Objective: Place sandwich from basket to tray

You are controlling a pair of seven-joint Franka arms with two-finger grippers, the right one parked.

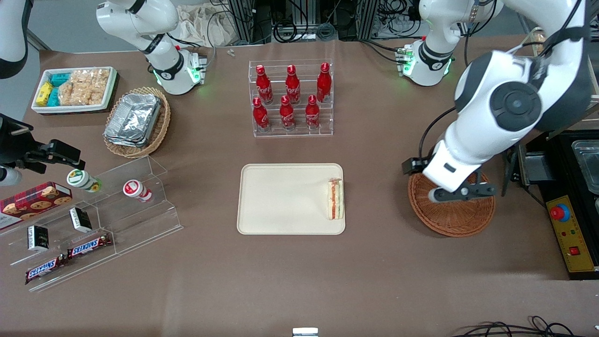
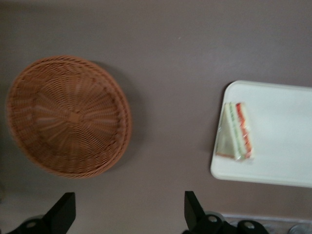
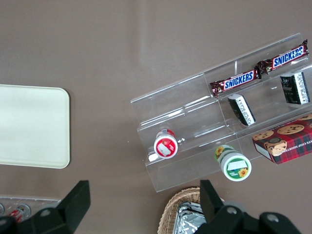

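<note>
Now sandwich (image 1: 335, 199) at tray (image 1: 281, 201) edge, gripper (image 1: 461, 192) spread above basket (image 1: 451, 213)

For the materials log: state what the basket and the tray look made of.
Basket: woven wicker, reddish-brown, matte, its weave radiating from the centre. Tray: probably smooth cream plastic, rounded corners, holding the sandwich. The gripper hangs open above the basket.

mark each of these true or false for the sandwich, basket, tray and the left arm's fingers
1. The sandwich lies on the tray. True.
2. The basket holds a second sandwich. False: it is empty.
3. The gripper is above the basket, fingers open and holding nothing. True.
4. The sandwich sits at the tray's middle. False: it lies at the edge toward the basket.
5. The basket touches the tray. False: bare table separates them.
</note>
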